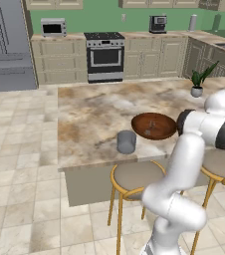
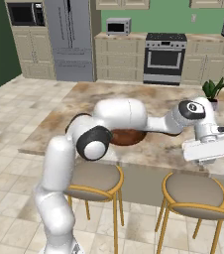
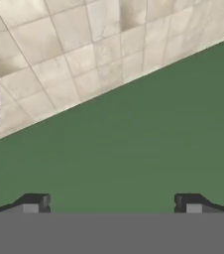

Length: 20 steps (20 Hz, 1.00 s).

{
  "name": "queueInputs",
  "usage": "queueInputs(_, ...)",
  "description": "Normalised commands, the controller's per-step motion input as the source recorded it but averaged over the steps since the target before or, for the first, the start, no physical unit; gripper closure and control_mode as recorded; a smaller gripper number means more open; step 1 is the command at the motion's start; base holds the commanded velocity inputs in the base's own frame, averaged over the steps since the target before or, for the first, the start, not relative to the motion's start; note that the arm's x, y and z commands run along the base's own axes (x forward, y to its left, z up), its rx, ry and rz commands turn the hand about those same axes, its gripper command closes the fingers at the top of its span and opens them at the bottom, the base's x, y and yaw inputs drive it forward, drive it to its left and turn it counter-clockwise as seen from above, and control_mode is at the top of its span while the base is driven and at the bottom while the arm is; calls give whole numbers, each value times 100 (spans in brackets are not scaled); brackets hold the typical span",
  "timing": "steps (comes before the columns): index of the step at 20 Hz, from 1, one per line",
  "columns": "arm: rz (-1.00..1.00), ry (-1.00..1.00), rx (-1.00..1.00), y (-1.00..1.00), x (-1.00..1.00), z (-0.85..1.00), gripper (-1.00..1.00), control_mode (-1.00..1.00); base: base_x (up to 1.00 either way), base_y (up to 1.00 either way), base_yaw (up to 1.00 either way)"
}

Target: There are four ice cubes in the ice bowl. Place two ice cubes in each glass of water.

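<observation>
The gripper [image 3: 111, 203] stands wide and holds nothing, its fingertips [image 3: 34, 202] aimed at a green wall and tiled floor, so the hand faces away from the counter [image 1: 94, 109]. In the right base view the hand [image 2: 210, 146] hangs at the counter's near edge toward its right end, above a stool [image 2: 196, 193]. The ice bowl [image 1: 154, 125] sits near the near edge of the counter, roughly midway along it; pale specks inside may be the ice cubes, but they are too small to tell apart. One glass of water [image 1: 126, 142] stands just beside the bowl on its left, closer to the near edge. To do the reach well, the wrist should turn down toward the counter before descending into the bowl, and the jaws should narrow onto a single cube. A potted plant [image 1: 198, 82] stands toward the far right edge, well apart from the bowl. The arm's own elbow [image 2: 91, 141] crosses in front of the bowl in the right base view.
</observation>
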Motion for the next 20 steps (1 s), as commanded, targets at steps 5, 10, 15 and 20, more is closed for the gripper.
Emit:
queueInputs(5,22,34,-43,48,-100,-100,-100,-100,0,0,0)
queueInputs(10,20,10,-30,77,-100,15,-100,-100,0,0,0)
queueInputs(15,13,4,-24,94,-99,100,-100,-100,0,0,0)
queueInputs(20,3,0,-23,100,-63,95,-100,-100,0,0,0)
